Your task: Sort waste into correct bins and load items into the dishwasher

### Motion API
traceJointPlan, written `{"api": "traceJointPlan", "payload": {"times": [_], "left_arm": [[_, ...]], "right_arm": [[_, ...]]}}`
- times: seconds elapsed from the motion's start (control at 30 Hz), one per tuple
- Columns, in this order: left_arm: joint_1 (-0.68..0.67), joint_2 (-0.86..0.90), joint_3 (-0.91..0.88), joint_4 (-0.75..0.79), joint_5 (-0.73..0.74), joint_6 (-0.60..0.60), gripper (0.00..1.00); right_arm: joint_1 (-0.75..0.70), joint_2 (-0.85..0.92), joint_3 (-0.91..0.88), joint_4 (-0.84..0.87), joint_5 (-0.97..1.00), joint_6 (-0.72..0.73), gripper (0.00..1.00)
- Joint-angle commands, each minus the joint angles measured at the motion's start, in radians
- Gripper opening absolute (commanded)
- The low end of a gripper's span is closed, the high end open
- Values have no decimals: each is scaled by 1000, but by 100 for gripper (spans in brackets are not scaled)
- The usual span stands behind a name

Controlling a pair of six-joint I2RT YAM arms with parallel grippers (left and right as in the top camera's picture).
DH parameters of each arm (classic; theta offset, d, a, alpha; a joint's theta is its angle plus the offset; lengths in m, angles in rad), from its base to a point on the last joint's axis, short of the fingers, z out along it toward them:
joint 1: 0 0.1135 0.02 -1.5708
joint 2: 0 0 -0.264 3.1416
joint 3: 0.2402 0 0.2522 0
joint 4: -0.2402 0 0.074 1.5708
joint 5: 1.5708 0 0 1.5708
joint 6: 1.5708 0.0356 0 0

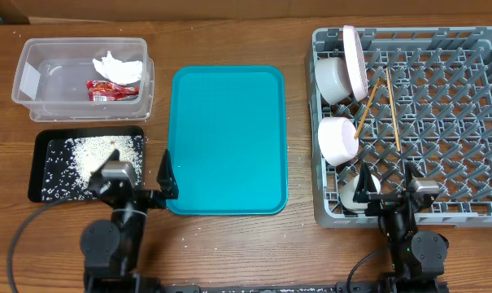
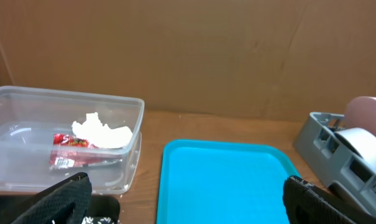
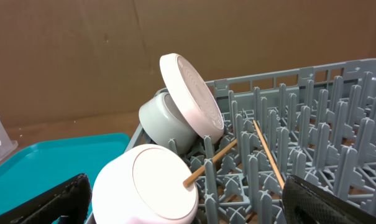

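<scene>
The clear tub (image 1: 34, 81) holds the crumpled tissue (image 1: 115, 67) and the red wrapper (image 1: 111, 90); both show in the left wrist view too, tissue (image 2: 104, 130) and wrapper (image 2: 69, 142). Rice (image 1: 99, 155) lies in the black tray (image 1: 46, 175). In the grey rack (image 1: 441, 122) the pink plate (image 1: 354, 57) stands on edge beside two bowls (image 1: 333, 79) (image 1: 338, 140), a white cup (image 1: 349, 199) and two chopsticks (image 1: 367, 107) (image 1: 392, 110). My left gripper (image 1: 133, 181) (image 2: 188, 211) is open at the teal tray's near left corner. My right gripper (image 1: 385, 189) (image 3: 188, 211) is open over the rack's near edge.
The teal serving tray (image 1: 228, 138) (image 2: 225, 180) lies between the bins and the rack. A few rice grains are scattered on the wood near the black tray. A cardboard wall (image 2: 188, 56) closes the far side. The rack's pegs (image 3: 312, 124) stand close under my right fingers.
</scene>
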Motion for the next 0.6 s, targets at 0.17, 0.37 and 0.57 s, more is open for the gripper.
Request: {"api": "traceJointPlan", "payload": {"times": [0.17,0.37,0.57], "left_arm": [[1,-203,-204,49,-66,33,100],[2,-306,-297,50,-63,149,100],[5,-305,-296,-23,-43,147,100]], "right_arm": [[5,-12,-10,8,8,-2,100],[5,-12,-10,8,8,-3,100],[5,-12,-10,8,8,-2,100]]}}
